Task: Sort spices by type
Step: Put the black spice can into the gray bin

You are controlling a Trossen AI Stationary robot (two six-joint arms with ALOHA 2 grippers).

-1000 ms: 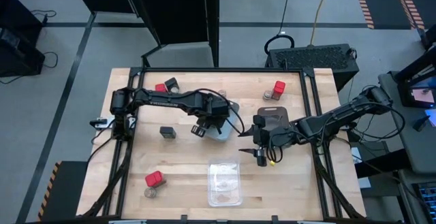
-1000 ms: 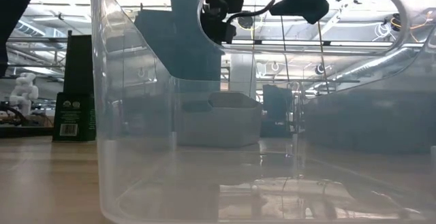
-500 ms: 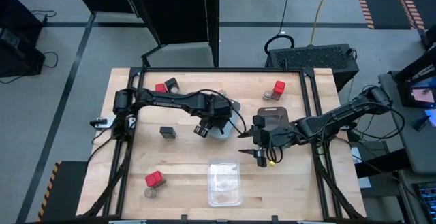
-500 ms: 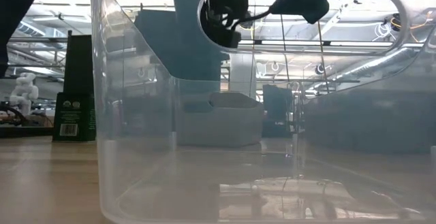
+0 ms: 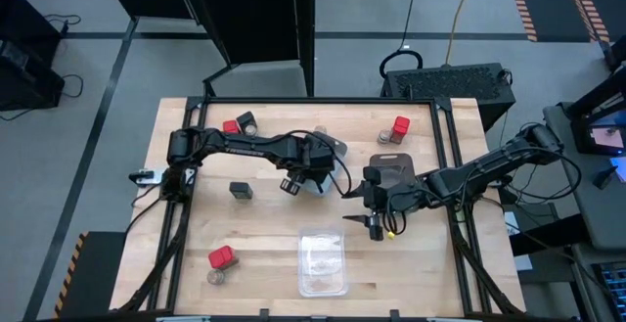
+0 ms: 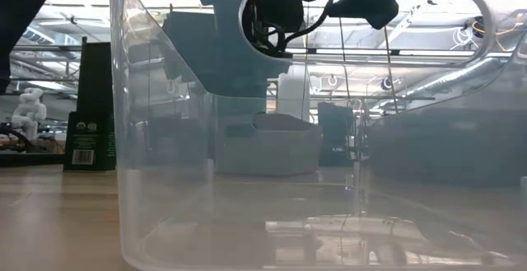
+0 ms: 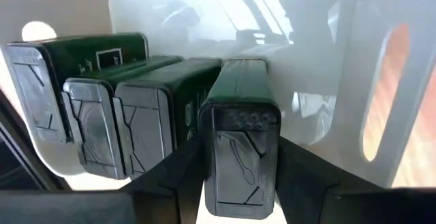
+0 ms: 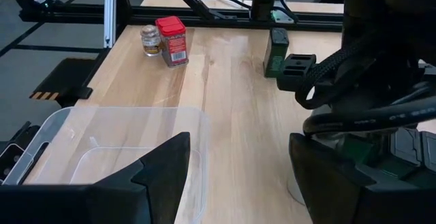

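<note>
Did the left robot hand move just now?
Yes. The left gripper slid a little toward the table's far edge, away from the clear tray near the front.

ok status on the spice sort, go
Left gripper behind clear tray, around a dark green tin. Right gripper open, waiting mid-table. Nothing in the way.

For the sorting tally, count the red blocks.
3, in the high view: red block upper left, another upper right, another lower left. Others may be hidden.
</note>
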